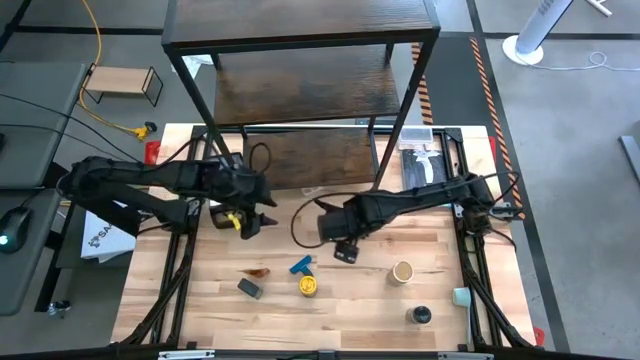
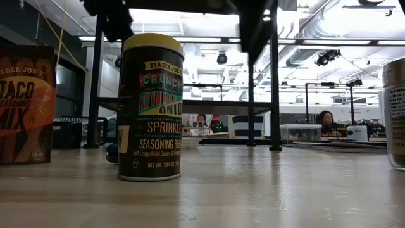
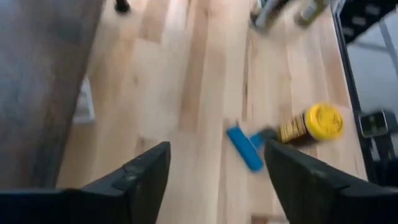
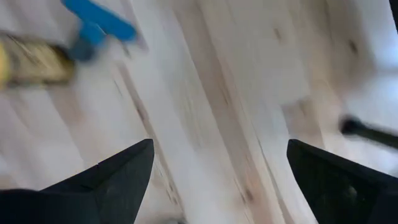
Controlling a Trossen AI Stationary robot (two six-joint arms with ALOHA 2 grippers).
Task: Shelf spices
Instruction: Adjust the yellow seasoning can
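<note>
The yellow-lidded jar stands upright on its base near the table's front, next to the blue T-shaped piece. A dark grey box and a reddish-brown packet lie left of them. A tan-lidded jar and a black-lidded jar stand to the right. The shelf rises at the table's far edge. My left gripper hangs open above the table's left middle, slanting down toward the jar. My right gripper points down, open, over bare wood right of the blue piece.
A white box sits off the table's left edge, and a small light-wood rack stands on the floor at far left. A clear case lies at the table's far right. Bare wood stretches between the two grippers.
</note>
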